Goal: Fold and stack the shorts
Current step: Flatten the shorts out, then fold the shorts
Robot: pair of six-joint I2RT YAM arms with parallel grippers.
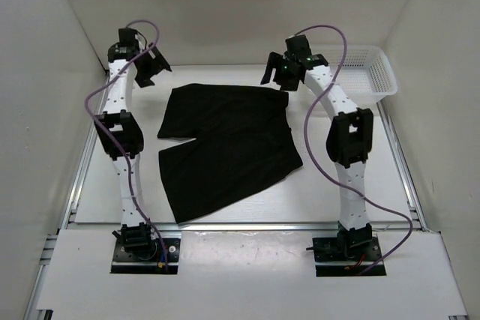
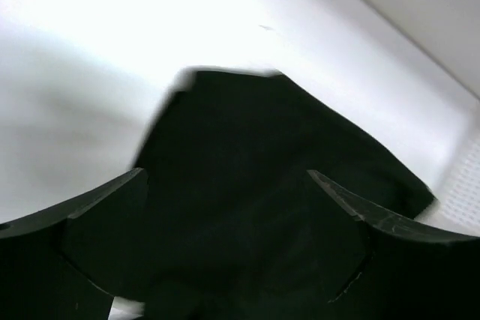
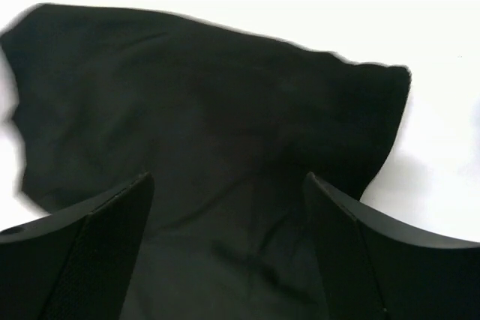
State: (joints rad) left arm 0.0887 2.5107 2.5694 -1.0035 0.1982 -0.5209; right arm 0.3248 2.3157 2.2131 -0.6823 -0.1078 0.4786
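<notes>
Solid plain black on the shorts, only faint seam lines for pattern, dark against the flat white table. White open-mesh grid on the basket, white arms with black joint blocks, and purple cables looping off them. Same black again on the left gripper and right gripper.

I can read no writing, label, brand, number or sign in any of my views.
</notes>
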